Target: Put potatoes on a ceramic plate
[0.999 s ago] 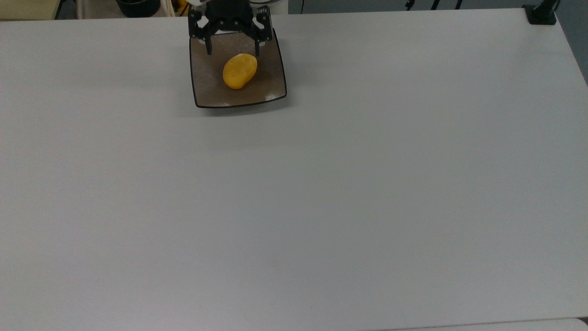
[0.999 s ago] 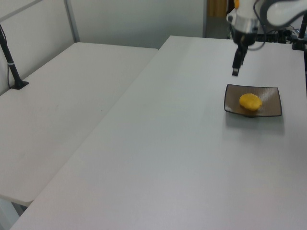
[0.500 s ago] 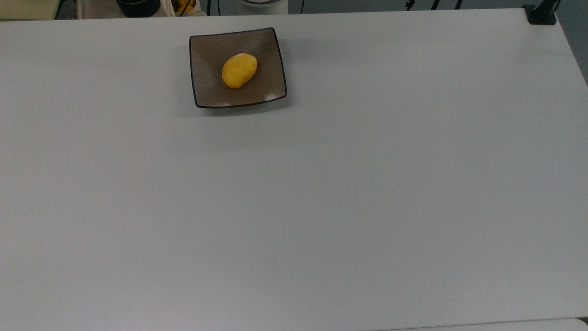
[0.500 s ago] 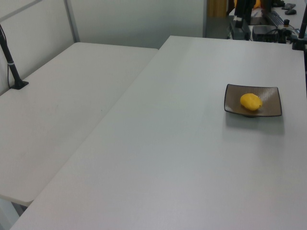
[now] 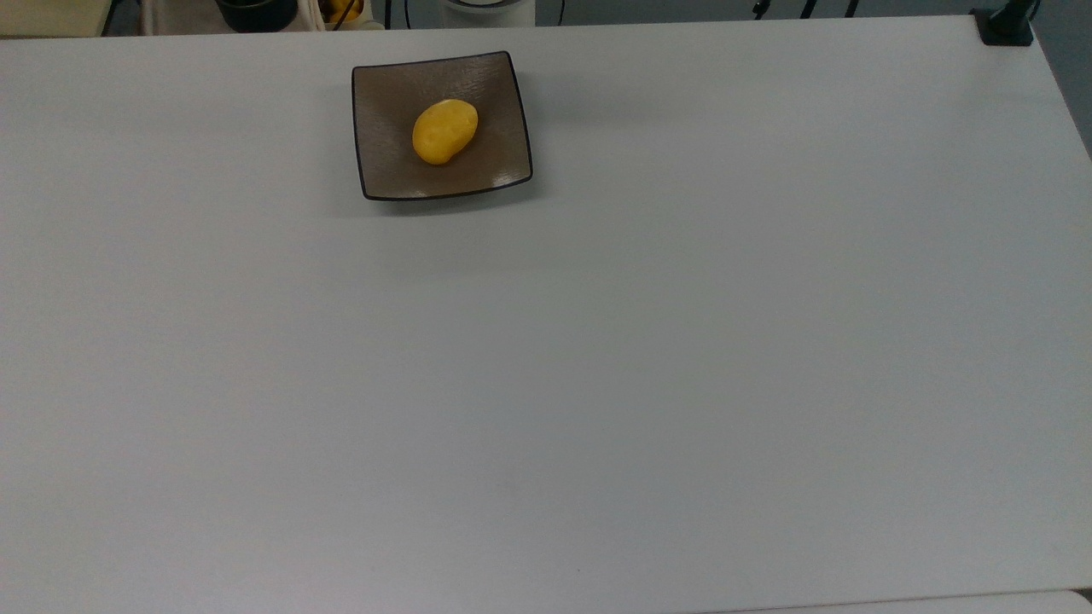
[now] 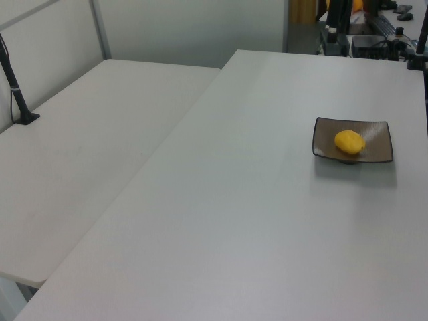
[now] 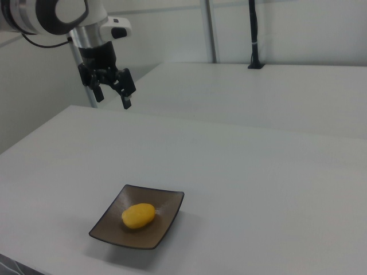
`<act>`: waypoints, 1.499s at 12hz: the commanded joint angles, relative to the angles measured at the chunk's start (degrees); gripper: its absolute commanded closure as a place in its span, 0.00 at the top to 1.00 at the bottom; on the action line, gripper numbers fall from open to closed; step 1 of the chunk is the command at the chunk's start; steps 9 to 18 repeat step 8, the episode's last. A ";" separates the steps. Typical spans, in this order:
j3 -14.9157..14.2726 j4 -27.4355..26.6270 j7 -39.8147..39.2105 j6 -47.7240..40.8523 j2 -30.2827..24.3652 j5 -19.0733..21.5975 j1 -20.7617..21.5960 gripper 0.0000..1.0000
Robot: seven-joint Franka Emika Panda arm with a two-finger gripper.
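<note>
White tabletop (image 5: 648,358), broad and matte, runs across all three views. A second white table (image 6: 87,154) adjoins it at the left view's left, with a dark post and cable (image 6: 15,83) standing on that one's far side. Pale wall panels behind.

Ceramic plate (image 5: 495,162): square, glossy brown-taupe, thin dark rim, edges curved slightly upward. It sits flat on the table near the far edge in the top view, toward the top view's left. In the left view it lies at the right side (image 6: 378,155); in the right view it lies low and near the camera (image 7: 163,226).

Potato (image 5: 444,131): one bright yellow-orange oval lump, much smaller than the plate. It rests on the plate's inner surface, about centred, well inside the rim, long axis slanted in the top view. Same placing in the left view (image 6: 350,142) and the right view (image 7: 138,215).

Gripper (image 7: 112,97): black, two fingers pointing down, hanging from the white arm (image 7: 57,14) at the right view's upper left. Fingers spread apart, nothing between them. It hangs high above the table, well apart from plate and potato, beyond the plate as the right view looks.

Dark clutter and cables (image 5: 341,10) sit past the table's far edge in the top view.
</note>
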 commanded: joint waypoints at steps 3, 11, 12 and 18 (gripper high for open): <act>0.58 -2.84 -7.56 8.91 0.33 0.65 -1.15 1.00; 1.10 -2.93 -6.77 8.64 0.07 0.73 -1.06 1.00; 1.10 -2.93 -6.77 8.64 0.07 0.73 -1.06 1.00; 1.10 -2.93 -6.77 8.64 0.07 0.73 -1.06 1.00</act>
